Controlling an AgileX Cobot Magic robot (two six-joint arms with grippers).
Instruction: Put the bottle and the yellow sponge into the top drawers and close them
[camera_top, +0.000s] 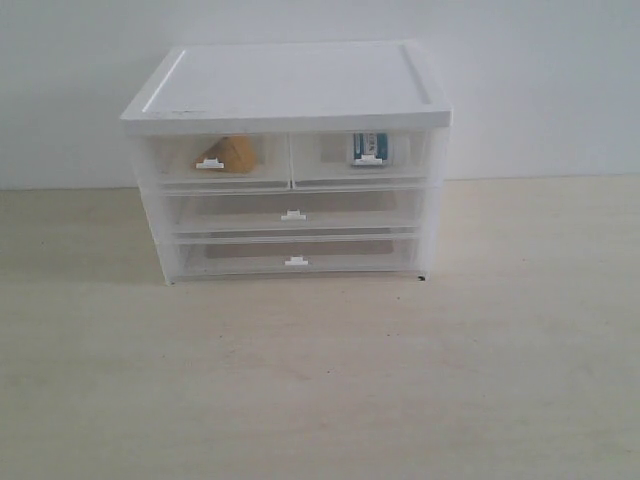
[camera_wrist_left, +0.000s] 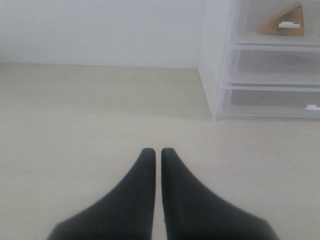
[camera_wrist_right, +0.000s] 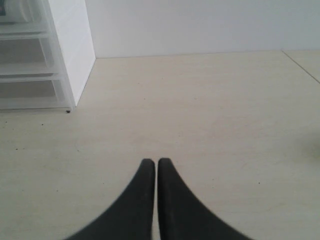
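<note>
Yellow sponge (camera_wrist_left: 272, 28) in top drawer (camera_wrist_left: 245, 27), well apart from left tool (camera_wrist_left: 158, 151)

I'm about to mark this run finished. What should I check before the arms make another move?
1. Yellow sponge inside the left top drawer: ok.
2. Bottle inside the right top drawer: ok.
3. Both top drawers pushed in, fronts level with the cabinet face: ok, as far as the exterior view shows.
4. Full-width drawers closed: ok.
5. Left gripper shut, holding nothing, apart from the cabinet: ok.
6. Right gripper shut, holding nothing, apart from the cabinet: ok.
</note>
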